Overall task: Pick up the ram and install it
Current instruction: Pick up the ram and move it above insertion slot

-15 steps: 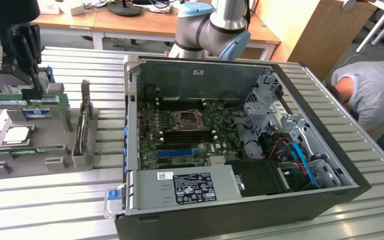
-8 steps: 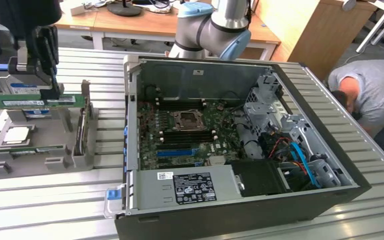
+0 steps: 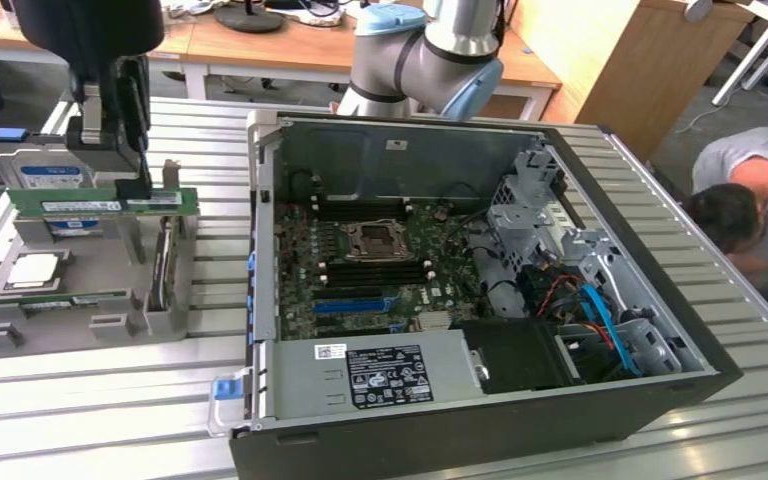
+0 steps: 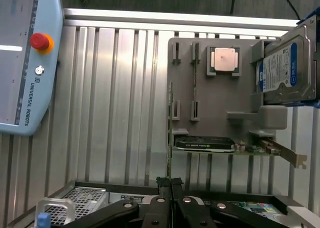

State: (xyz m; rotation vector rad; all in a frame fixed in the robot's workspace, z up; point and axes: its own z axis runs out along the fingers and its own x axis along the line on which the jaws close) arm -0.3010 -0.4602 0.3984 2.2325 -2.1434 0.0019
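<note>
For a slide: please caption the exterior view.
The gripper holds the ram above the grey parts holder, beside the open computer case.

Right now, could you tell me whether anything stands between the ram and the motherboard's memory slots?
Only the case's side wall, rising between the grey holder, where the gripper holds the ram, and the slots; the case is open on top and the slots look bare.
</note>
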